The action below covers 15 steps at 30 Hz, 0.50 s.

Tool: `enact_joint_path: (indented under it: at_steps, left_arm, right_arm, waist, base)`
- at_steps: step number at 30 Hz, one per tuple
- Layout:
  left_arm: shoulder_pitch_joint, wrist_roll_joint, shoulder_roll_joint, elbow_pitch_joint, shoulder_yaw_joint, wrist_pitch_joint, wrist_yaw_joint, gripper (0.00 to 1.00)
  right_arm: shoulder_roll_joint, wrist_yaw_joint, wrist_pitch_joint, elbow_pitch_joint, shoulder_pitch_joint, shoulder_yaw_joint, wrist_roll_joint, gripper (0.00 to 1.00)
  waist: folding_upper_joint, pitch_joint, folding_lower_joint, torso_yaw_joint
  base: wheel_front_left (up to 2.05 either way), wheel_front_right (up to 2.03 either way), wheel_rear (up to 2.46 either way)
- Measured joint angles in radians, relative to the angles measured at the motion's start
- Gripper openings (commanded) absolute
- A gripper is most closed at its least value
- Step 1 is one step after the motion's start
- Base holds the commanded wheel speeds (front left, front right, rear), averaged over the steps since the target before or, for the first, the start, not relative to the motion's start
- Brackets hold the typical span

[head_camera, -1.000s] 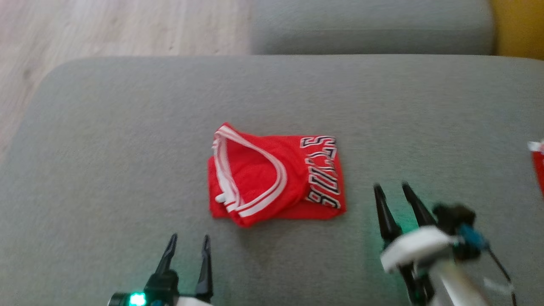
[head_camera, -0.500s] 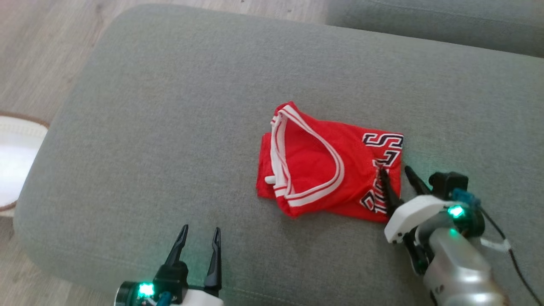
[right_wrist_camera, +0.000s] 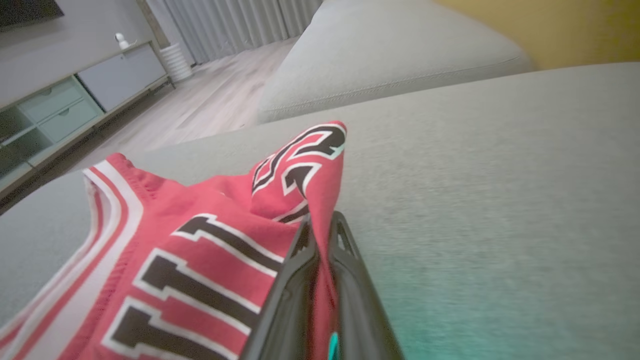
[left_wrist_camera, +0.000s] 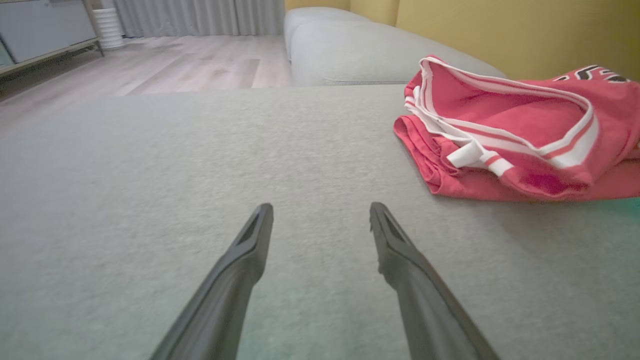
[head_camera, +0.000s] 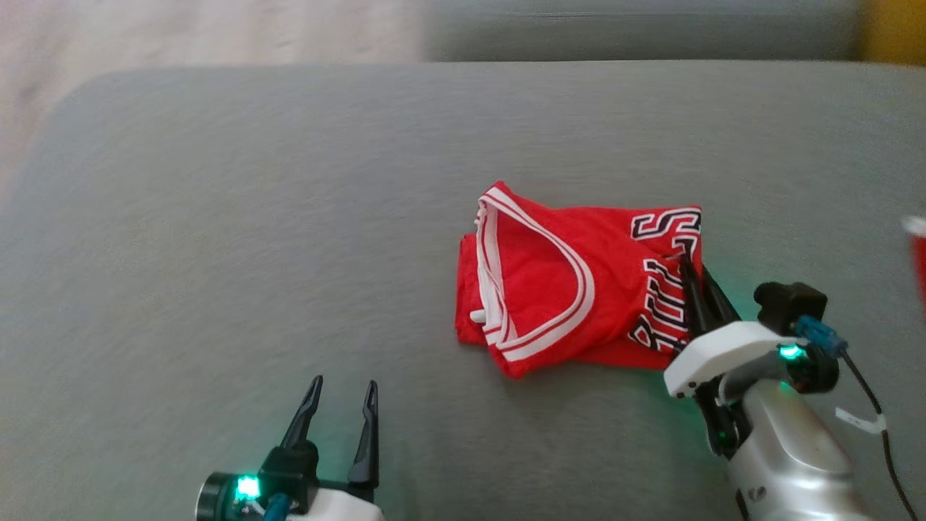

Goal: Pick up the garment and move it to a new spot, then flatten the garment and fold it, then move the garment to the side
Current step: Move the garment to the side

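While it lies in a loose folded heap on the grey sofa cushion [head_camera: 217,253] [left_wrist_camera: 150,175] [right_wrist_camera: 475,175], the garment [head_camera: 550,289] [left_wrist_camera: 515,135] [right_wrist_camera: 200,250] is entered as follows.

- Garment: red jersey, white-striped trim, black-and-white lettering. Its lettered edge is pulled up into a raised fold. The rest spreads to the left of the right fingers and rests on the cushion.
- Right fingers [head_camera: 696,304] [right_wrist_camera: 347,260]: closed together, pinching that raised fold of red cloth between them.
- Left fingers [head_camera: 367,427] [left_wrist_camera: 395,250]: spread apart, nothing between them, over bare cushion. The garment sits ahead of them and to their right, well apart.
- Second grey cushion [head_camera: 636,36] [left_wrist_camera: 350,55] [right_wrist_camera: 400,55]: beyond both sets of fingertips.
- Wooden floor [head_camera: 217,29] [left_wrist_camera: 190,60] [right_wrist_camera: 210,105]: ahead and left of the fingers.
- Yellow wall [left_wrist_camera: 500,30] [right_wrist_camera: 550,25]: ahead and right.
- Red-and-white scrap [head_camera: 917,268]: right of the right fingers, too blurred to identify.
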Motion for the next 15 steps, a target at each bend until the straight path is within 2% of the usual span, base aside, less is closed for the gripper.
enact_joint_path:
  at_steps: [1, 2, 9, 15]
  left_arm:
    - [-0.002, 0.0, 0.0, -0.002, -0.001, 0.0, 0.0, 1.0]
    - [-0.002, 0.0, 0.0, -0.002, -0.001, 0.0, 0.0, 1.0]
    - [-0.066, -0.006, 0.0, -0.006, -0.004, 0.0, 0.0, 1.0]
    - [-0.106, 0.003, -0.001, 0.001, -0.005, 0.0, -0.008, 1.0]
  right_arm:
    - [0.0, 0.0, 0.0, -0.012, 0.0, 0.009, 0.009, 0.0]
    - [0.0, 0.0, 0.0, -0.012, 0.0, 0.009, 0.009, 0.0]
    - [-0.001, 0.0, 0.0, -0.066, -0.001, 0.095, 0.072, 0.0]
    - [-0.002, 0.0, 0.0, -0.093, -0.002, 0.094, 0.083, 0.0]
  waist:
    - [0.0, -0.003, 0.0, -0.031]
    - [0.0, -0.003, 0.0, -0.031]
    - [0.0, -0.002, 0.0, -0.271]
    - [0.0, 0.021, 0.0, -0.465]
  base:
    - [0.0, 0.0, 0.0]
    - [0.0, 0.0, 0.0]
    - [0.0, 0.0, 0.0]
    - [0.0, 0.0, 0.0]
